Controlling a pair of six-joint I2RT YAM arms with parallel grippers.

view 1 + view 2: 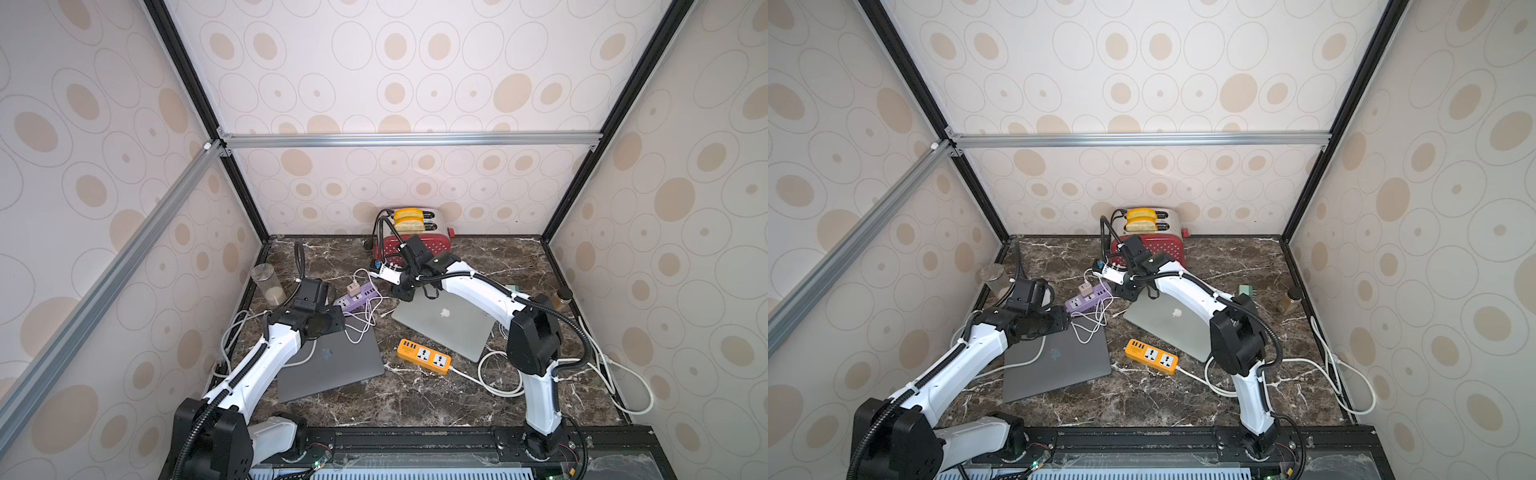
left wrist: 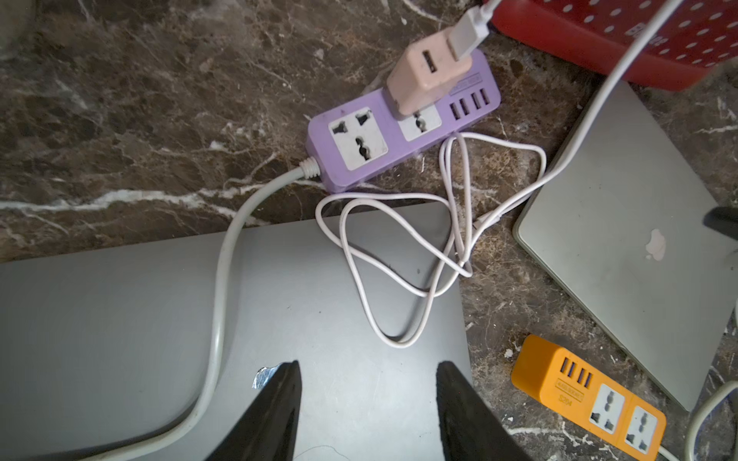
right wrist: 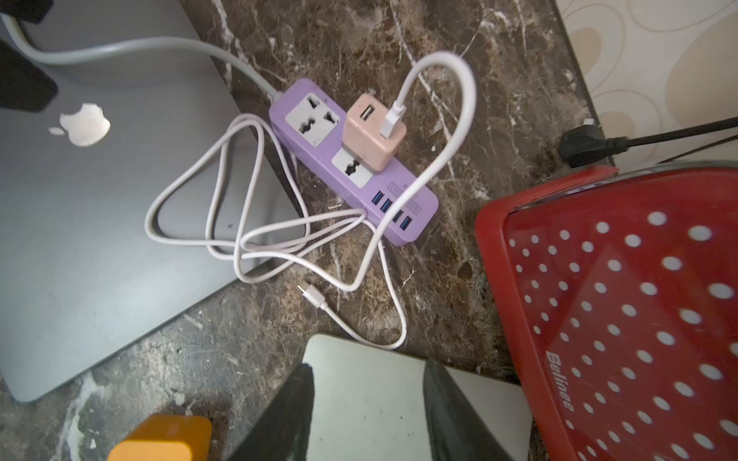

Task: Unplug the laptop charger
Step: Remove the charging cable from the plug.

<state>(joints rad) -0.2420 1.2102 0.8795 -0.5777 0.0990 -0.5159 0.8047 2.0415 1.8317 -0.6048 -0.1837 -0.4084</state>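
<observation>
Both the left gripper (image 2: 367,363) and right gripper (image 3: 368,365) hang half-open, empty. First half looks done: cable plug (image 3: 313,295) lies loose beside the purple strip (image 3: 425,209), pink charger (image 3: 371,135) plugged into it, so next probably: pull that straight out.

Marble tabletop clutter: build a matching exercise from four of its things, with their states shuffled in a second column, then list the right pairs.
Things:
1. purple plastic power strip
2. orange plastic power strip
3. red polka-dot toaster
4. small connector on the thin white cable's free end

States:
A. lies loose on the marble, plugged into nothing
B. bread slices stand in its top slots
C. a pink charger cube sits in one socket
D. both sockets empty

Pairs: 1-C, 2-D, 3-B, 4-A
</observation>
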